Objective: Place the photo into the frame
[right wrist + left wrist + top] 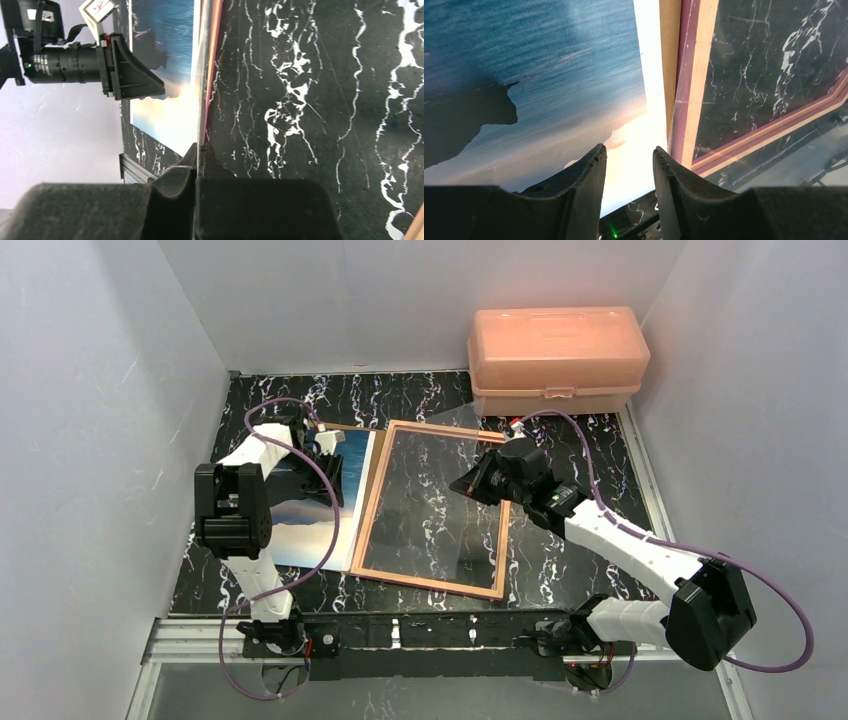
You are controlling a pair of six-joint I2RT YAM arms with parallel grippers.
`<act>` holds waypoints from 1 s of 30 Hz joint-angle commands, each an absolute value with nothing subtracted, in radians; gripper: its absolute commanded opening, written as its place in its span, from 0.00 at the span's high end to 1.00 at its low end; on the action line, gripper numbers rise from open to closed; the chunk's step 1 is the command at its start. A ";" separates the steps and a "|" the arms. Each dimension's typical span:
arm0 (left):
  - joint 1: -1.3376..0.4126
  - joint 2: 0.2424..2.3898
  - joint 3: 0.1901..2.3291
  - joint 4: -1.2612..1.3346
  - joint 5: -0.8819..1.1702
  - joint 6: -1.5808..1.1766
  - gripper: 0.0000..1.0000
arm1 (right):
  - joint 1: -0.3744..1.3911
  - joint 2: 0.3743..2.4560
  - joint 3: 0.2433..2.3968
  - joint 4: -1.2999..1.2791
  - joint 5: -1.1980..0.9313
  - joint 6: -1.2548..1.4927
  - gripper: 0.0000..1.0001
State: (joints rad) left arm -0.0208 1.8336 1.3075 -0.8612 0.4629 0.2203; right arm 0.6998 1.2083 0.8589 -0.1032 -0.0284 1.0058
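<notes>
The photo (300, 530), blue sky fading to pale cloud, lies face up at the left on a brown backing board (368, 495). Right of it lies the frame (430, 583), tan with a pink inner lip. My left gripper (325, 445) hovers over the photo's far right part, open, with nothing between its fingers (594, 170). In the left wrist view the photo (549, 60) and the frame's edge (694, 85) lie below. My right gripper (470, 483) is shut on the right edge of the clear pane (199, 75), which tilts up over the frame.
A peach plastic box (555, 350) stands at the back right, just beyond the frame's far corner. White walls close in the black marble table (420, 390) on three sides. The left wrist's camera (65, 62) shows in the right wrist view, above the photo (170, 30).
</notes>
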 commanded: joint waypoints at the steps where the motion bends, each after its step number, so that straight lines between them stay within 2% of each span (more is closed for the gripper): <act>1: -0.018 1.781 1.270 -0.859 0.471 0.239 0.63 | 0.697 1.155 0.823 -0.027 0.025 1.003 0.99; 9: -0.023 1.759 1.260 -0.861 0.512 0.235 0.67 | 0.655 1.129 0.834 -0.145 0.068 0.876 0.99; 25: -0.098 1.794 1.273 -0.843 0.519 0.206 0.68 | 0.612 1.220 0.872 -0.119 0.012 0.661 0.99; 30: -0.134 1.813 1.278 -0.820 0.507 0.187 0.74 | 0.593 1.223 0.864 -0.109 0.007 0.642 0.99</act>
